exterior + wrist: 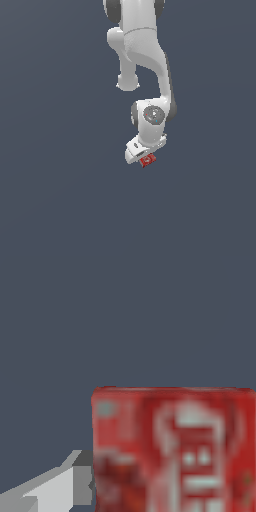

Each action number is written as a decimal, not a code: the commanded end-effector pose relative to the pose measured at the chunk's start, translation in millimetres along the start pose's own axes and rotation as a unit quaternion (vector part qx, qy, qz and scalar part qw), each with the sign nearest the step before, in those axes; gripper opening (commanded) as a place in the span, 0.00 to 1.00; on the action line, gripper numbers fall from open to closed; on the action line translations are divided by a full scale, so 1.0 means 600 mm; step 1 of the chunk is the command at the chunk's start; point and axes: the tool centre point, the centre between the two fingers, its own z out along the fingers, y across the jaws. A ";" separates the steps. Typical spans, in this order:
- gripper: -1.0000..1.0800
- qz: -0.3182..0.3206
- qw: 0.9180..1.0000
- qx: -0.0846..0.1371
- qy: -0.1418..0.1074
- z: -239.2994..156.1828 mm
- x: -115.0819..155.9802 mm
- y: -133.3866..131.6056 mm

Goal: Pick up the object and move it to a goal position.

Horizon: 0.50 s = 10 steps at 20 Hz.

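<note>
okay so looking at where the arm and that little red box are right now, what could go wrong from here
The red box sits at the edge of the gripper, so a grasp may be off-centre and it could slip or twist. In the wrist view the box takes up the lower right of the frame with only one finger visible, so contact is unconfirmed.

Sim scene: flat featureless grey-blue backdrop (50, 150), rendered look.

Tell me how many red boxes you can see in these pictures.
1. The red box sits right at the claw at the end of the arm in the exterior view, and it takes up the lower right of the wrist view up close. Nothing else red shows, though the arm could hide something.
</note>
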 end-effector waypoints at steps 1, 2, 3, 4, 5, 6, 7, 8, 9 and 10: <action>0.00 0.001 1.000 0.000 0.000 -0.003 0.011 -0.032; 0.00 0.001 1.000 0.000 0.000 -0.004 0.014 -0.042; 0.00 0.001 1.000 0.000 0.000 -0.005 0.018 -0.050; 0.00 0.001 1.000 0.000 0.000 -0.005 0.020 -0.058; 0.00 0.001 1.000 0.000 0.000 -0.006 0.023 -0.064; 0.00 0.001 1.000 0.000 0.000 -0.006 0.025 -0.068; 0.00 0.001 1.000 0.000 0.000 -0.006 0.027 -0.071; 0.00 0.001 1.000 0.000 0.000 -0.007 0.028 -0.073; 0.00 0.001 1.000 0.000 0.000 -0.007 0.029 -0.074; 0.00 0.001 1.000 0.000 0.000 -0.007 0.029 -0.074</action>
